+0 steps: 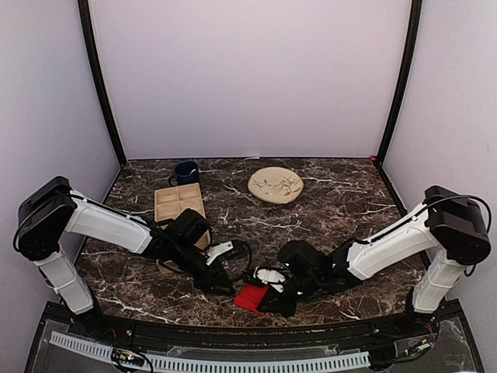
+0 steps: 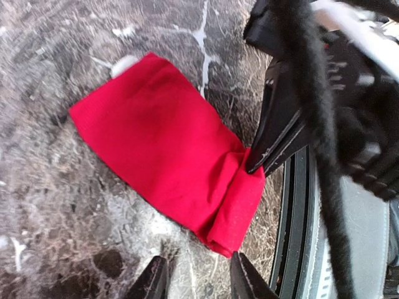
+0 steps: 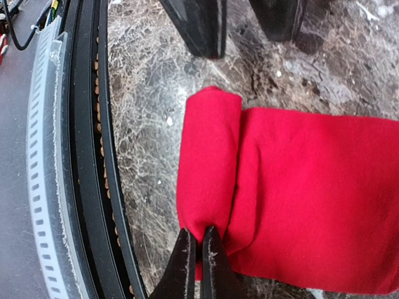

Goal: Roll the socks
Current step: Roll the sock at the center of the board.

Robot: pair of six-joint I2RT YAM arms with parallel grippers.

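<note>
The red socks (image 1: 250,298) lie flat on the marble near the table's front edge, looking like one piece. One end is rolled up a short way into a small roll (image 3: 209,168), also seen in the left wrist view (image 2: 240,212). A white marking (image 2: 124,64) shows at the far end. My right gripper (image 3: 198,249) is shut, its tips pinched into one end of the roll, and the fabric creases toward them. My left gripper (image 2: 198,283) is open at the roll's other end with only marble between its fingers. One fingertip (image 2: 246,277) is just short of the roll.
The table's black front rim (image 3: 87,156) runs close beside the roll. Farther back stand a wooden compartment tray (image 1: 178,202), a dark blue mug (image 1: 186,172) and a round beige plate (image 1: 275,185). Both arms meet low over the front middle.
</note>
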